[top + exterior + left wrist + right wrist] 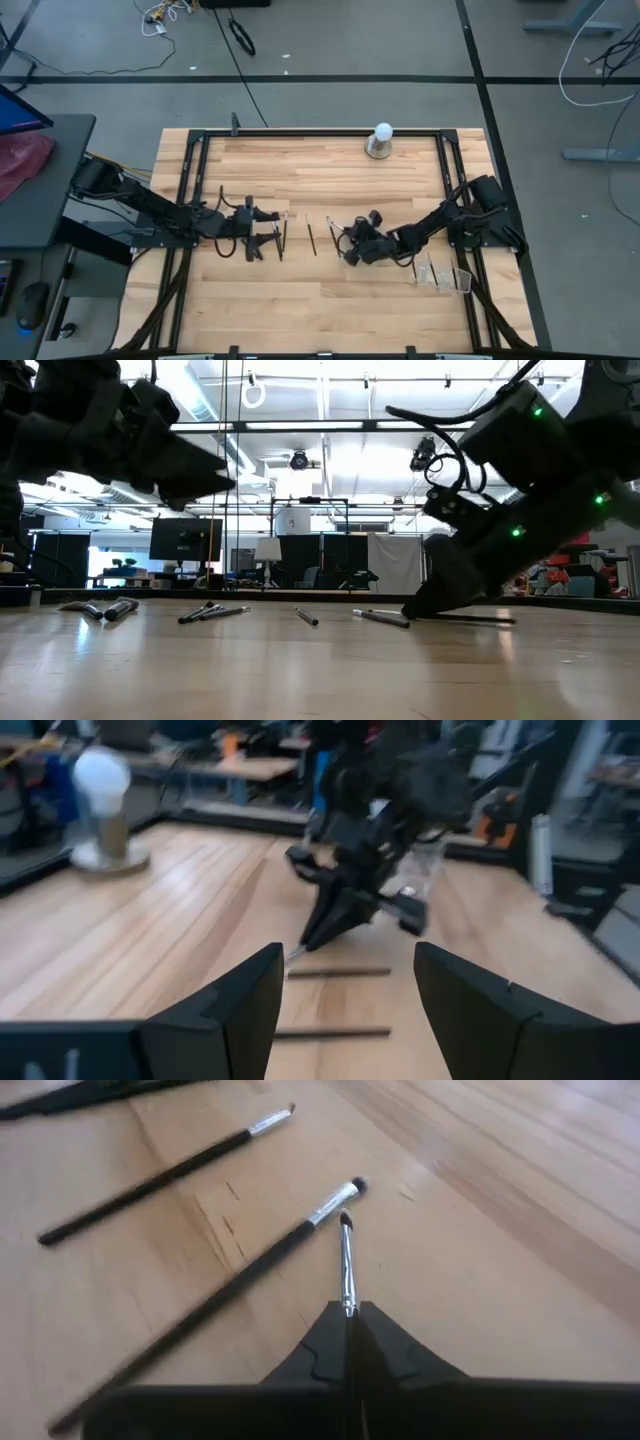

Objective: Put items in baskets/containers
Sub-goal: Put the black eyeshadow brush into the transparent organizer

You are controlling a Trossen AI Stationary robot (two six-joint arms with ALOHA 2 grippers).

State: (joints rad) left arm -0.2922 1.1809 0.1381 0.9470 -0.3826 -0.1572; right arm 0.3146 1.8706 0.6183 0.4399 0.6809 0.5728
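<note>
Right gripper (348,1330) is clenched on 1 thin brush (346,1265), pointing straight out past its fingertips; left gripper (345,1005) hangs released

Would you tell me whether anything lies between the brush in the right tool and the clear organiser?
Nothing visible does: the right tool holds a brush, and bare table separates it from the organiser.

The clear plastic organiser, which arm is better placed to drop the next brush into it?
Right. The right gripper is shut on a thin silver-ferruled makeup brush, and the clear plastic organiser sits beside that arm. The left gripper is open, empty and farther away.
</note>
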